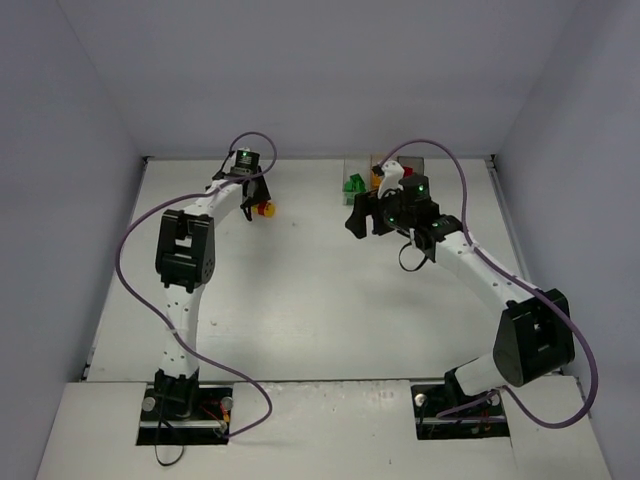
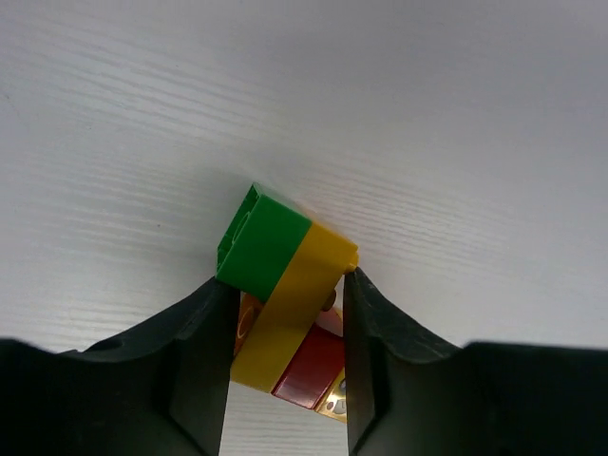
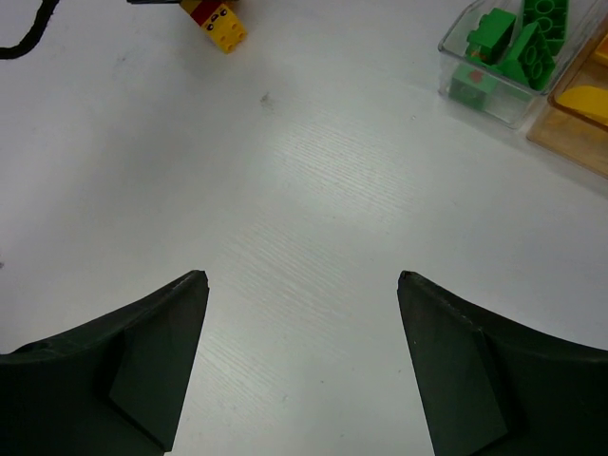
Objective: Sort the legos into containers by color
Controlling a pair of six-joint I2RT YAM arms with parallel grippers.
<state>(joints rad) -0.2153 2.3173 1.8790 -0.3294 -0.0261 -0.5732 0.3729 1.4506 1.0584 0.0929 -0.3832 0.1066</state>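
White table (image 2: 399, 104), left tool (image 2: 287, 281) gripping mixed-colour lego clump (image 2: 285, 318)

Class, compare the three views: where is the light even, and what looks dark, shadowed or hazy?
Top external: soft, even light; the table shows only faint shadows. Left wrist: brick clump crisp, left gripper's fingers dark, nearly featureless. Right wrist: right gripper's fingers underexposed; green bricks hazy through the clear container wall.

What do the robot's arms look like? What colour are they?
Both the left arm and the right arm are white tubes with chunky black joints. A thin purple cable loops along each one, and a tiny green light glows near each wrist. The fingers are flat, matte black wedges.
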